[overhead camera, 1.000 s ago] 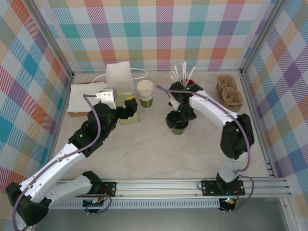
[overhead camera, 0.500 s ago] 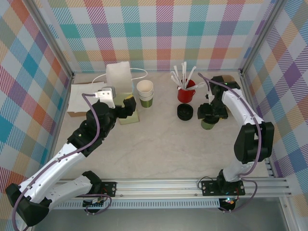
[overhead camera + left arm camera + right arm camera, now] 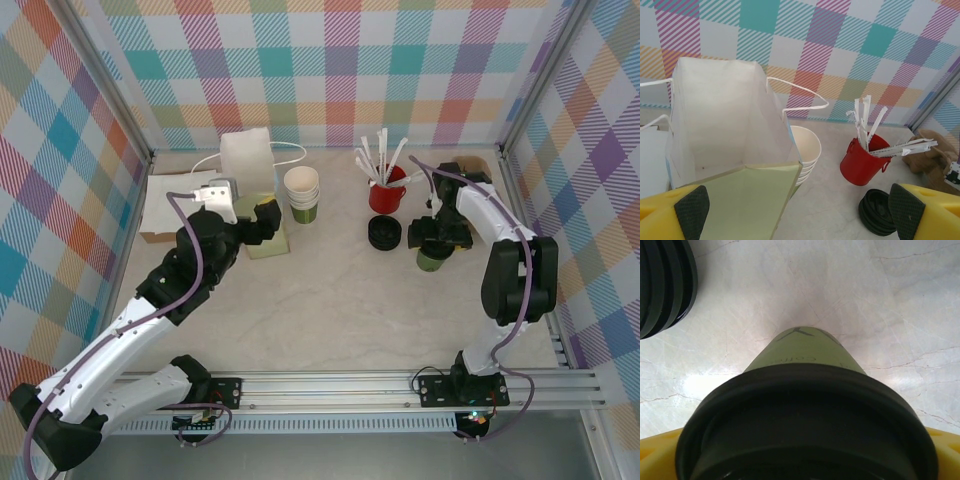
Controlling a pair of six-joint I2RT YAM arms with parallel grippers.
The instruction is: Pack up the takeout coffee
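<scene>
The coffee [image 3: 432, 257] stands upright on the worktop [image 3: 330, 310], near the black lid stack [image 3: 384, 234] on its right side and well apart from the open bag [image 3: 725, 115] at the left. The right jaws straddle its lid [image 3: 805, 410], though I cannot tell whether they pinch it or only flank it; the left jaws are spread wide at the bag's near edge, pinching nothing. A firm, level squeeze, a straight lift clear of the red mug [image 3: 385, 196], then a slow upright lowering into the bag should serve best.

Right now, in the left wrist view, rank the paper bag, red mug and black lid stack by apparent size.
1. Paper bag, clearly largest.
2. Red mug.
3. Black lid stack, slightly smaller, but it is partly hidden, so that gap is unsure.
</scene>
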